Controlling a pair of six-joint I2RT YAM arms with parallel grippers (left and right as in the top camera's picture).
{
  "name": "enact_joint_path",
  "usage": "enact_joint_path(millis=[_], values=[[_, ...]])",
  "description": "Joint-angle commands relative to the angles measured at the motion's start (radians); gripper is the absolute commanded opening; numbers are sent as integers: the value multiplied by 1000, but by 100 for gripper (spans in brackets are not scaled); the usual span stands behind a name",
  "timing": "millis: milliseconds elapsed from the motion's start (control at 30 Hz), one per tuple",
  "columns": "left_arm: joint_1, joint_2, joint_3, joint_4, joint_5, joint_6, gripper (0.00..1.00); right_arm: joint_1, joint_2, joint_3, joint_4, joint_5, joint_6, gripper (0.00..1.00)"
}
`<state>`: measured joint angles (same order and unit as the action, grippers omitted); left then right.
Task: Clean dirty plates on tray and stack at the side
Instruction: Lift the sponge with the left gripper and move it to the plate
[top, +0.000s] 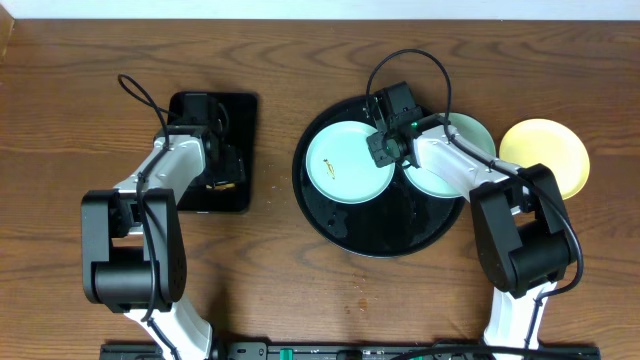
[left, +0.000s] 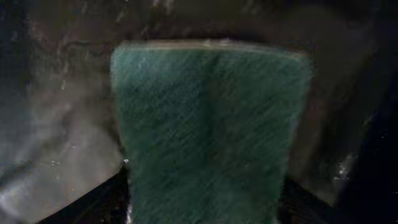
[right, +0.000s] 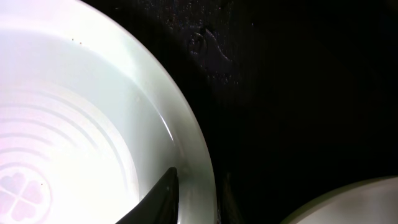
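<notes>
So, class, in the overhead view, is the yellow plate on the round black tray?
No, the yellow plate lies on the table, outside the rim of the tray.

Overhead faces down; close right wrist shares the plate (top: 350, 165).

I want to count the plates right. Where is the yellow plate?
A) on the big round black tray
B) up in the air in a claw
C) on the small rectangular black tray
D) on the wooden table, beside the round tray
D: in the overhead view the yellow plate lies flat on the wooden table, outside the rim of the round tray, to the right of it.
</notes>
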<state>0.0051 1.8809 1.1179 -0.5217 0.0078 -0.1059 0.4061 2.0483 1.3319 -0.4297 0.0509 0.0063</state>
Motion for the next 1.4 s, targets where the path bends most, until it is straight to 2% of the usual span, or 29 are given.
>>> enact_joint_path(millis=[0, 100, 133, 200, 233, 367, 500, 700, 867, 1067, 1367], values=[[0, 28, -76, 65, -20, -3, 66, -3, 13, -8, 0, -7, 4, 21], [0, 28, -103, 145, -20, -3, 49, -1, 13, -8, 0, -7, 4, 21], [0, 28, -102, 163, -20, -3, 40, -1, 13, -8, 0, -7, 4, 22], [0, 23, -100, 196, -20, -3, 13, -1, 13, -8, 0, -7, 4, 23], [0, 19, -97, 204, -20, -3, 8, -1, 13, -8, 0, -7, 4, 23], [0, -29, -52, 182, -20, -3, 7, -1, 13, -8, 0, -7, 4, 28], [0, -165, -41, 160, -20, -3, 7, -1, 13, -8, 0, -7, 4, 31], [0, -416, -41, 141, -20, -3, 8, -1, 13, -8, -1, -7, 4, 45], [0, -550, -42, 141, -20, -3, 7, 0, 13, -8, 0, -7, 4, 54], [0, -588, -42, 132, -20, 5, 7, -1, 13, -8, -1, -7, 4, 69], [0, -576, -52, 134, -24, 24, 7, 6, 13, -8, 0, -7, 4, 78]])
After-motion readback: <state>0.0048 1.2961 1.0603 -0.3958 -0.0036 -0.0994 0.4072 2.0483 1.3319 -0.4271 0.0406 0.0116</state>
